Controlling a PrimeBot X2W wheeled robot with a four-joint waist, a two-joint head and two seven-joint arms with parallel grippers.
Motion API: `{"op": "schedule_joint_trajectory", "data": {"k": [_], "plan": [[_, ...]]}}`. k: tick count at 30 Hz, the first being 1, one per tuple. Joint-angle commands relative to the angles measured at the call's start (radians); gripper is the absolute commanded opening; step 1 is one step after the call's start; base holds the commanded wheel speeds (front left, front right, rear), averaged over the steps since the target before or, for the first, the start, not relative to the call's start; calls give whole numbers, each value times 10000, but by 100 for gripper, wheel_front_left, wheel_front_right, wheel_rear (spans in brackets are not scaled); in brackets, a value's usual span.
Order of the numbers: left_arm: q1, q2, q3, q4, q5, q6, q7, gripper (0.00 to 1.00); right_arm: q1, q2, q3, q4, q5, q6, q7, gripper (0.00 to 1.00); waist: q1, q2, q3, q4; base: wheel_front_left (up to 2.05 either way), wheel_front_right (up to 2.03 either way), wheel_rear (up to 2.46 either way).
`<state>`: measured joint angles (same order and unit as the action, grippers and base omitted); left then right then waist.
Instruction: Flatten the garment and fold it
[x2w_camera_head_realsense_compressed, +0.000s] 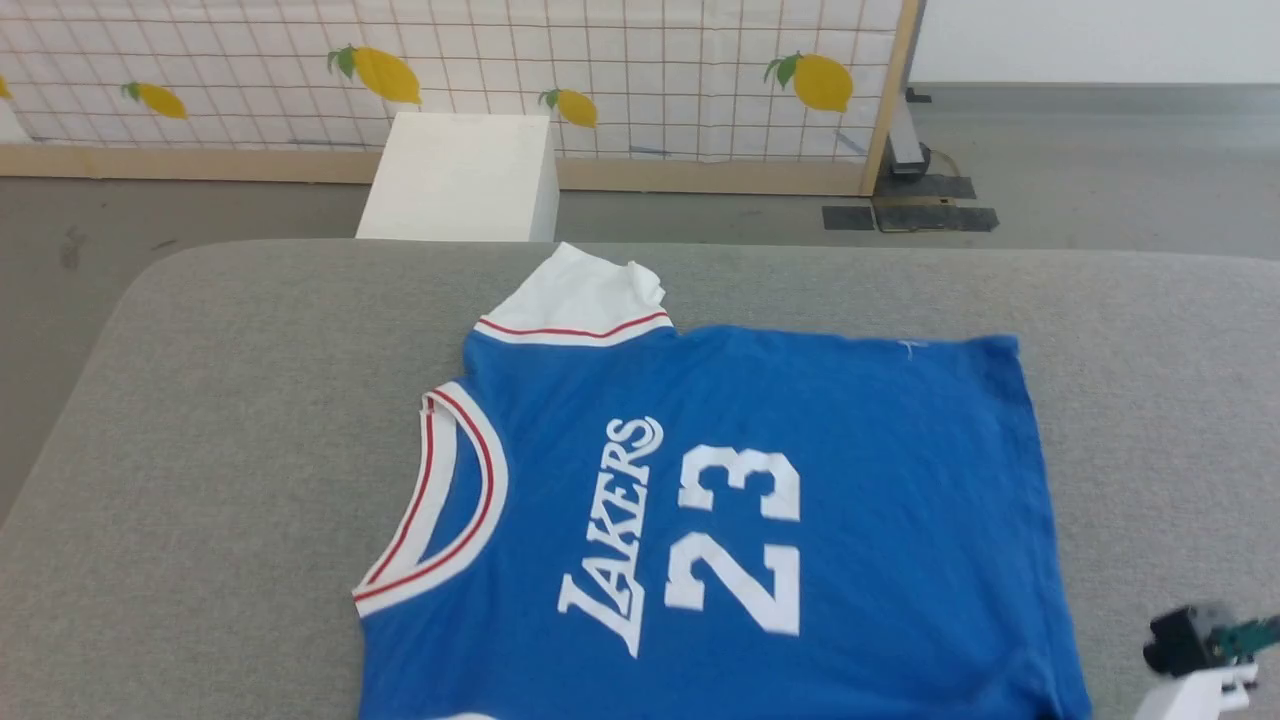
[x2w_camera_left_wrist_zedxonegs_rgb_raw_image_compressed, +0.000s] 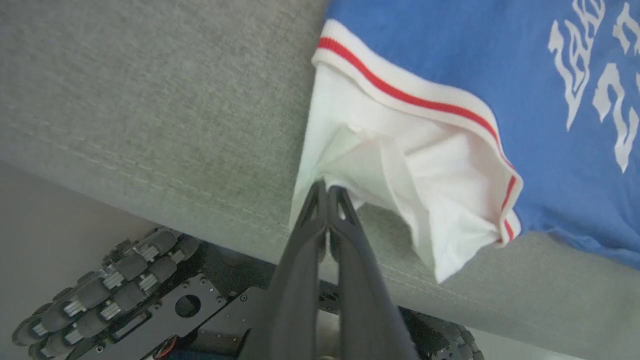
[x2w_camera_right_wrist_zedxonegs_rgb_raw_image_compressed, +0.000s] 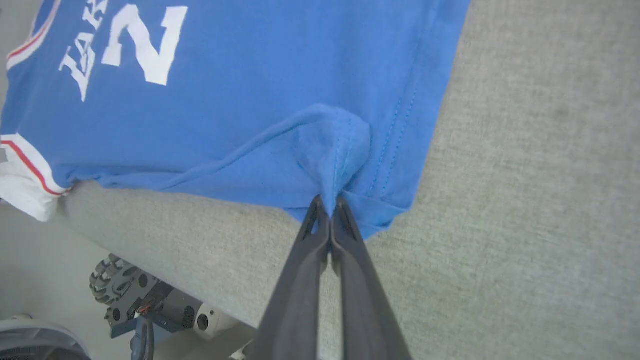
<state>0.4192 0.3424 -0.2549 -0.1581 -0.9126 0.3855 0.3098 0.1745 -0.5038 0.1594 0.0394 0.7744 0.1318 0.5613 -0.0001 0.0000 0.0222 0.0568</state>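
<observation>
Grey, felt-like padded surface (x2w_camera_head_realsense_compressed: 200, 400), with the garment (x2w_camera_head_realsense_compressed: 850, 450) spread flat across its near middle, lettering up.
Collar is seen at left, hem at right, and one white sleeve is turned toward the far edge. The left gripper (x2w_camera_left_wrist_zedxonegs_rgb_raw_image_compressed: 327, 192) is clamped fully closed on the near white sleeve (x2w_camera_left_wrist_zedxonegs_rgb_raw_image_compressed: 400, 175), whose cloth is bunched in soft folds. The right gripper (x2w_camera_right_wrist_zedxonegs_rgb_raw_image_compressed: 327, 205) is pinched tight on the near hem corner (x2w_camera_right_wrist_zedxonegs_rgb_raw_image_compressed: 335, 145), the blue knit drawn into a small peak. Beyond the far edge, a white box (x2w_camera_head_realsense_compressed: 460, 180) is set before a lemon-printed grid screen (x2w_camera_head_realsense_compressed: 600, 60) framed in wood.
</observation>
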Motion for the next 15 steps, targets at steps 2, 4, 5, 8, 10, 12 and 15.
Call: {"op": "schedule_joint_trajectory", "data": {"k": [2,4,5,8,10,12,15], "plan": [[218,187,10,-327,-218,98,348,0,368,-113,-31,-22,131,-11,722,0,1,0,-70,85,0,0,0],[227,169,24,-641,-412,61,520,0,558,-82,-168,-71,257,-11,1268,0,1,0,-83,79,0,0,0],[175,72,115,-838,-543,-23,447,0,591,-66,-242,-166,259,-11,1397,0,1,0,-82,70,0,0,0],[-137,-160,440,-1413,-754,-327,26,0,429,210,-718,-513,130,-11,1215,0,1,0,-40,-13,0,0,0],[-477,-272,514,-1763,-804,-601,-200,0,259,357,-934,-695,-68,-11,1056,0,1,0,-1,-54,0,0,0],[-948,-266,522,-1935,-768,-852,-297,0,100,448,-1049,-826,-232,-11,1062,0,1,0,78,-86,0,0,0],[-1901,-100,428,-1798,-364,-1022,-355,0,-216,541,-1208,-1009,-436,-11,1236,0,1,0,311,-162,0,0,0]]}}
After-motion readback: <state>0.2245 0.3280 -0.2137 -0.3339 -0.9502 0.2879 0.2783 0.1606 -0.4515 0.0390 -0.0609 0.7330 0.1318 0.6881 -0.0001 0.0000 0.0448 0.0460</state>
